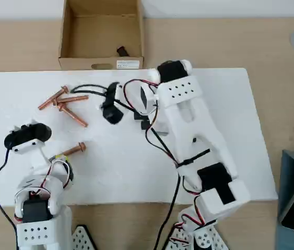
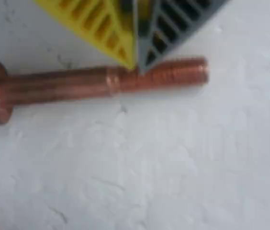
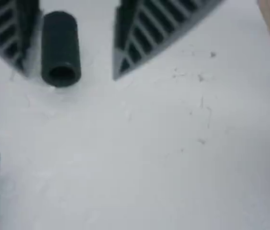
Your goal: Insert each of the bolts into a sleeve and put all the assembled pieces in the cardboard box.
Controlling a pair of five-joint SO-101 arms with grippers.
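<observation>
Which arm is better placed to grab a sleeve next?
Right: the right gripper, open, straddles a black sleeve on the white mat. The left gripper is shut, tips over a copper bolt.

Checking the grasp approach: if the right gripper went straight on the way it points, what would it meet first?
The right gripper would likely meet the black sleeve between its open jaws first, though depth is unclear.

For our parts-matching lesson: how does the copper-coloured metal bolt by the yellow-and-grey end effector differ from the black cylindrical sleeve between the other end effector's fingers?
The copper-coloured metal bolt has a round head and threaded end; the black cylindrical sleeve is a hollow tube. The bolt lies at the left end effector's shut tips; the sleeve lies between the right end effector's open fingers. Both lie on the white sheet.
</observation>
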